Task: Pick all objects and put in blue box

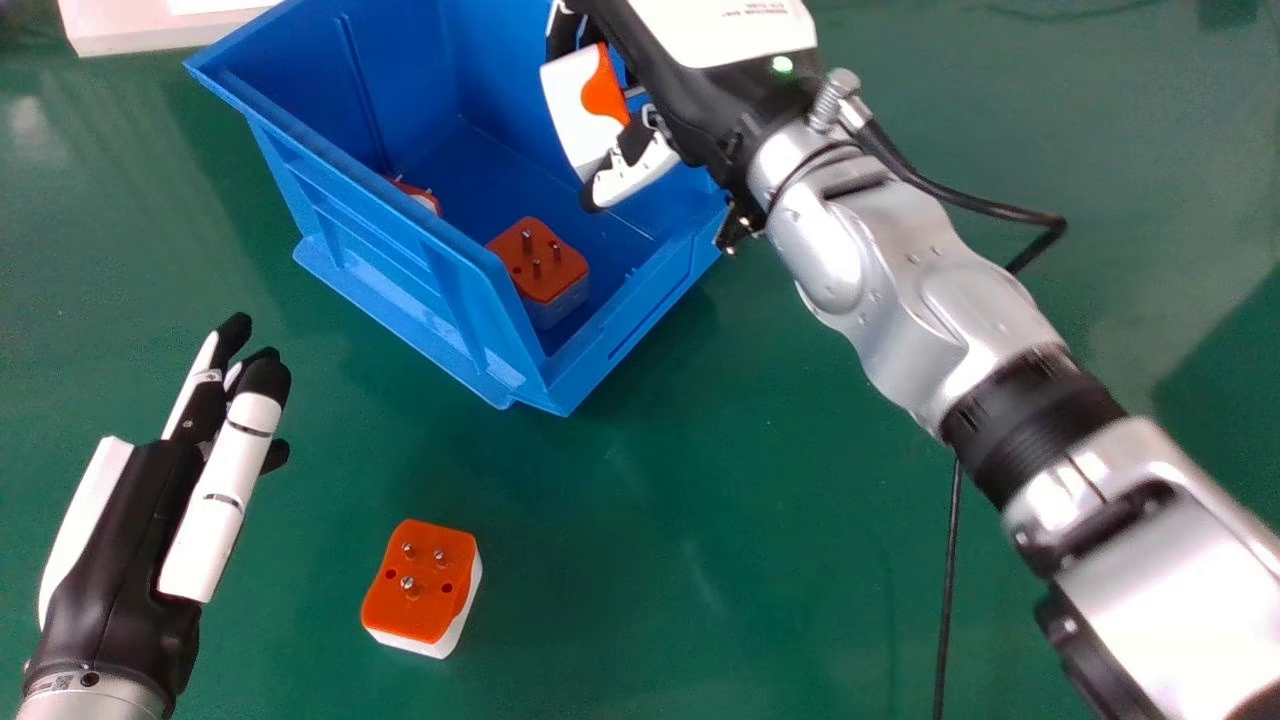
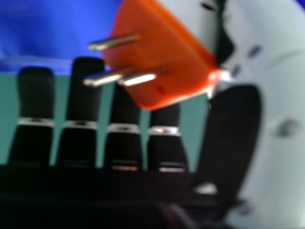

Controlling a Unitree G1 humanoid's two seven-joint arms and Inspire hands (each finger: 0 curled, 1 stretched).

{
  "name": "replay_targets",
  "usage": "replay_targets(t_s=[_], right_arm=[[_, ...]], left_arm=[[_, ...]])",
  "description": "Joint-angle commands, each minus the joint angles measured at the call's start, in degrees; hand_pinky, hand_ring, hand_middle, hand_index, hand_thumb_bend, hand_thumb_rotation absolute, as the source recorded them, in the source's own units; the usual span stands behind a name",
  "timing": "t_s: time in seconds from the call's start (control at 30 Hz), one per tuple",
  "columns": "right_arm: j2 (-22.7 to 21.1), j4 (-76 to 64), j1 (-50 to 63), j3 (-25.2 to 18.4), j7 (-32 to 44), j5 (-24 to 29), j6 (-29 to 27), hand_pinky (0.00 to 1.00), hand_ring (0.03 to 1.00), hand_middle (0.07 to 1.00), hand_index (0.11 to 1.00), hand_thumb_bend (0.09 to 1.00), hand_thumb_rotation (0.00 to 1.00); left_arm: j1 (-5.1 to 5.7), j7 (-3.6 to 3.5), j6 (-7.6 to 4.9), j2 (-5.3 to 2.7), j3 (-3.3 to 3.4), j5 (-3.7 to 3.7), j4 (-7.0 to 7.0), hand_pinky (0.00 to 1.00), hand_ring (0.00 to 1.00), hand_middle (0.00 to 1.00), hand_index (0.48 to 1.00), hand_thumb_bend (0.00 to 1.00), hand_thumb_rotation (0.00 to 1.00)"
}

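My right hand (image 1: 690, 110) is over the blue box (image 1: 390, 240), its fingers and thumb pinching an orange and white plug adapter (image 1: 580, 110). In the right hand view, the held adapter (image 2: 157, 57) shows its metal pins over the fingers of my right hand (image 2: 243, 138). Inside the box lies one adapter (image 1: 540, 265), pins up, and part of another (image 1: 422, 198) shows behind the side wall. On the table one more adapter (image 1: 422, 585) rests pins up. To its left, my left hand (image 1: 150, 510) stays over the table with straight fingers, holding nothing.
A white object (image 1: 150, 22) stands at the far left, behind the box. A black cable (image 1: 950, 590) runs across the green table (image 1: 750, 480) under the right forearm, and another loops from the right wrist.
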Motion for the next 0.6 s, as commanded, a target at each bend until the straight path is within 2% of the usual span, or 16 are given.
replay_targets(t_s=[0.0,0.1,0.33,0.57], right_arm=[[0.8,3.0,-5.7,0.8,-2.5,-0.1,-0.9,0.34,0.445,0.533,0.486,0.495,0.00],[1.8,7.0,-7.9,1.5,-3.0,0.3,-0.3,0.34,0.451,0.531,0.474,0.496,0.00],[3.5,11.4,-9.2,3.0,-4.3,0.5,1.4,0.35,0.453,0.526,0.465,0.497,0.00],[5.1,12.1,-9.3,4.7,-4.9,0.2,2.0,0.36,0.456,0.526,0.454,0.498,0.00]], left_arm=[[0.97,0.25,-0.71,-0.31,0.39,-0.07,-2.39,0.89,0.95,0.96,0.989,0.49,1.00],[1.90,0.20,-0.67,-0.68,0.20,-0.11,-3.52,0.90,0.95,0.96,0.989,0.49,1.00],[3.65,0.16,-1.15,-1.34,-0.14,0.02,-4.89,0.90,0.95,0.96,0.990,0.48,1.00],[4.76,0.17,-0.83,-1.65,-0.43,-0.20,-6.26,0.91,0.95,0.96,0.989,0.49,1.00]])
